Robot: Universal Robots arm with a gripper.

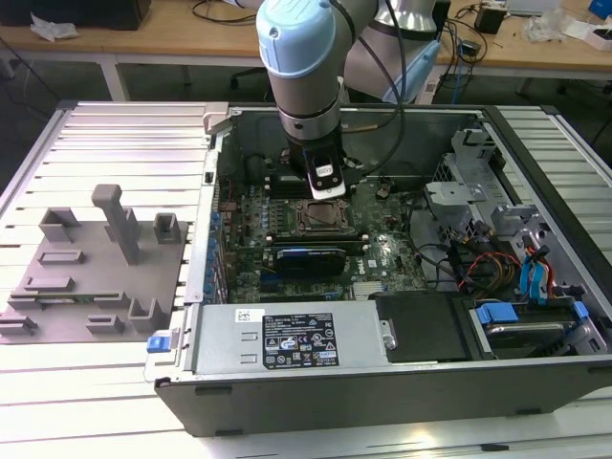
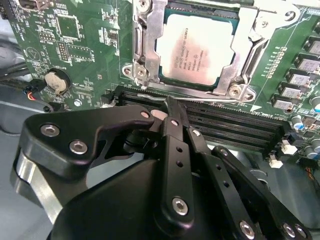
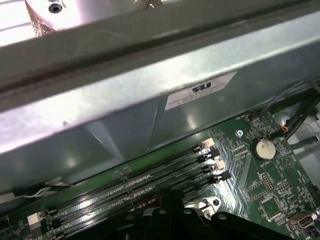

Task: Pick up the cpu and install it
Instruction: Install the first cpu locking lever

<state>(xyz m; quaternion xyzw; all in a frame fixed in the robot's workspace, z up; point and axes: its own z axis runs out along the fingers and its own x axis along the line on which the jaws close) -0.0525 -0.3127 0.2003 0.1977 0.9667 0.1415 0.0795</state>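
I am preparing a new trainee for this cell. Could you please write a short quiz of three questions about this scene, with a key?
1. True or false: the cpu lies inside the metal socket frame on the motherboard.
2. In the exterior view, the grey fixture plate lies: A) to the exterior view's left of the computer case; B) inside the case; C) behind the case.
3. In the second wrist view, what runs between the gripper and the socket frame?
Key: 1 true; 2 A; 3 the black memory slots.
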